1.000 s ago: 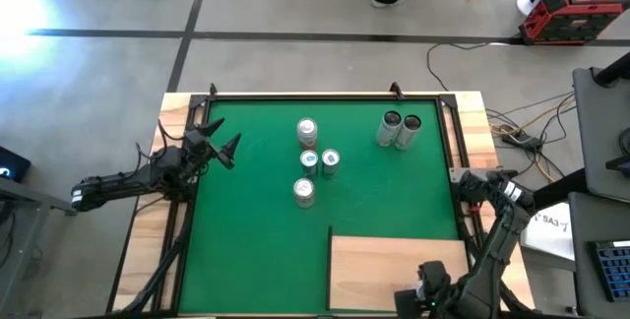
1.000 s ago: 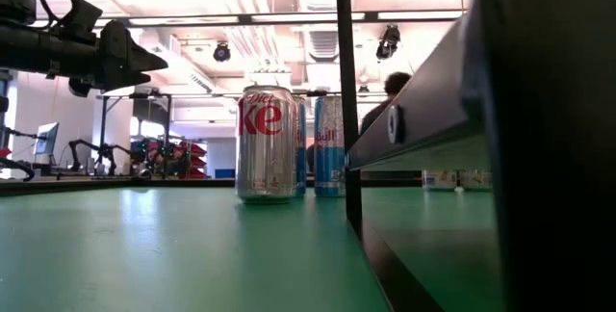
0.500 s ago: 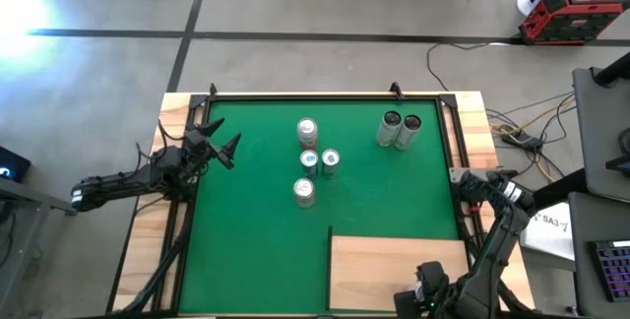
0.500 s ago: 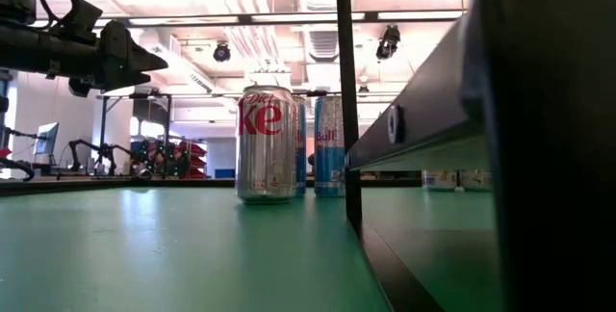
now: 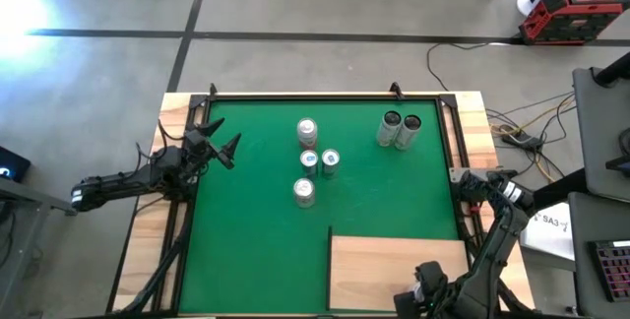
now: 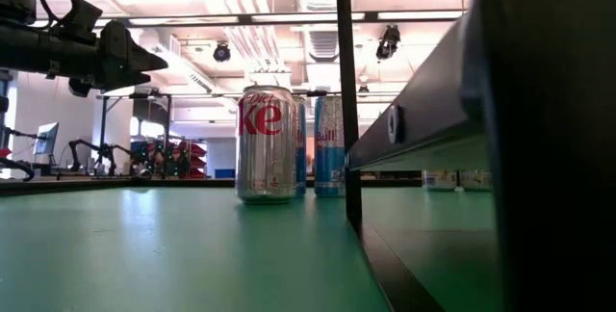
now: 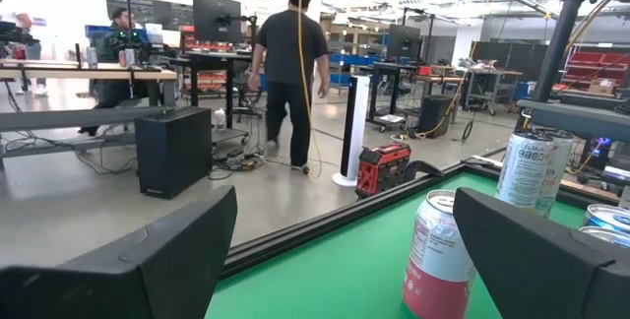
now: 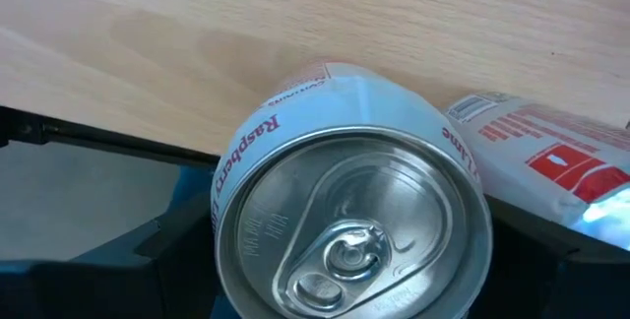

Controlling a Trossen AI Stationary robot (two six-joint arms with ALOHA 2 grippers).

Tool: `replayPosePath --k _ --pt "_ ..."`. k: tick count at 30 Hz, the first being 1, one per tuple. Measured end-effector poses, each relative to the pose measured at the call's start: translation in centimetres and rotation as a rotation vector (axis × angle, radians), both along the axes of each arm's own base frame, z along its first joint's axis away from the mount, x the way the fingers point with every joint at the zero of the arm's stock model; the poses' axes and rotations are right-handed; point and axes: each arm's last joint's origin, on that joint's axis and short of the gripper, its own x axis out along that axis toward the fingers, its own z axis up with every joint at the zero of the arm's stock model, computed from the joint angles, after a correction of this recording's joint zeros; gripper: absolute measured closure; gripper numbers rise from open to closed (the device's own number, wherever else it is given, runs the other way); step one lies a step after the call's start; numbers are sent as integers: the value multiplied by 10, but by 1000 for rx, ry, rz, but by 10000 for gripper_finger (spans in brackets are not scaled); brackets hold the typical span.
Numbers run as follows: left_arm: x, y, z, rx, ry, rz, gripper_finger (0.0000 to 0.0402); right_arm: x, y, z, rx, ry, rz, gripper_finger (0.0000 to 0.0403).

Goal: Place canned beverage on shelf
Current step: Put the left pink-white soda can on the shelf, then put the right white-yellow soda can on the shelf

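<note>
**A:** Since the right tool (image 5: 425,293) hangs at the near end of the shelf (image 5: 394,260), where do we put the can?

**B:** Between its fingers. The right wrist view looks down on the lid of the raspberry-lime can (image 8: 349,216), with a dark finger on each side and pale wood behind it. The can's rim hides the contact, so we judge it pinched rather than see it.

**A:** What could go wrong from here?

**B:** We see two risks. If we release before the base sits flat, the can could topple and roll. If we set it too near the shelf's dark edge, it could tip off onto the green mat (image 5: 256,211). A white-and-red can (image 8: 551,157) also stands just beside this one, and a sideways shift might nudge it.

**A:** And room to move?

**B:** Plenty, we think. From above, the right arm hides that other can, and the rest of the panel's top carries nothing. The cluster of four cans (image 5: 309,161) at mid-mat and the pair of cans (image 5: 401,129) farther back are well apart from it. The left tool (image 5: 224,149) waits over the mat's left edge with its fingers spread, clear of our path.
</note>
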Motion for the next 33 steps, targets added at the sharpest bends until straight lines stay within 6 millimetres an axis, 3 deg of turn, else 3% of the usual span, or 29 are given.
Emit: replayPosePath --k 6,18,24,33 --pt "0 0 0 0 0 0 38 1 0 0 3 -8 34 45" --pt "0 0 0 0 0 0 38 14 -12 7 33 -13 16 38" --pt "0 0 0 0 0 0 38 19 -29 24 94 22 -20 38" --pt "0 0 0 0 0 1 38 28 -69 42 42 54 -65 38"
